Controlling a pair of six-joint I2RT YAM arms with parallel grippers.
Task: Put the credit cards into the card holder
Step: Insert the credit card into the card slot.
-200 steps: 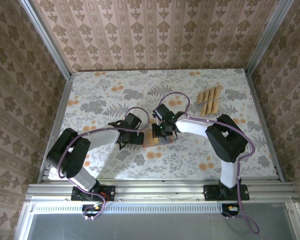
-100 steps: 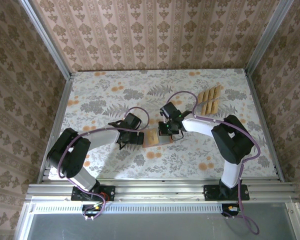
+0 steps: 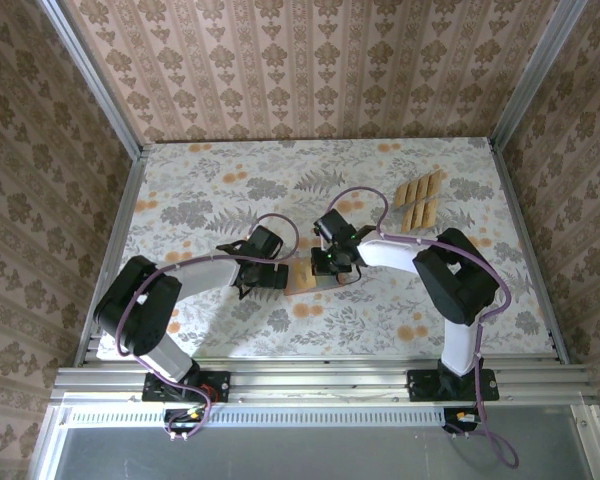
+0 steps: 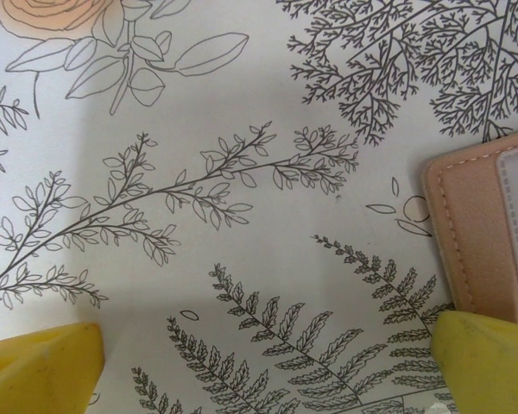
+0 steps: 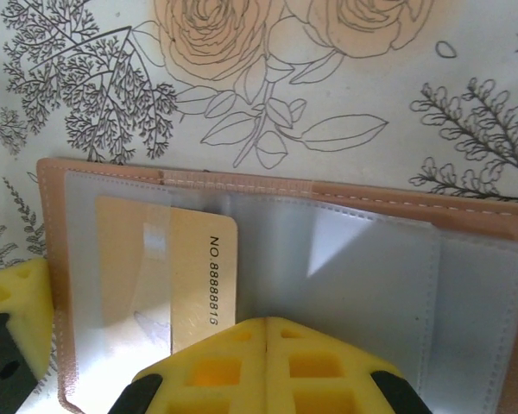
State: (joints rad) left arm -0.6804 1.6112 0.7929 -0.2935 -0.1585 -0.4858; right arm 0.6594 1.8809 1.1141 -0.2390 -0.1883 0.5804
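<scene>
Floral-print tabletop (image 3: 200,180) — card holder (image 3: 302,278) lying open near the middle, between the two arms.
Right gripper (image 5: 268,328) is closed, yellow pads pressed together over the holder, where one credit card (image 5: 142,276) sits partly under a clear pocket. Left gripper (image 4: 263,358) is spread wide just beside the holder's edge — remaining credit cards (image 3: 420,200) lie well apart, far right.
</scene>
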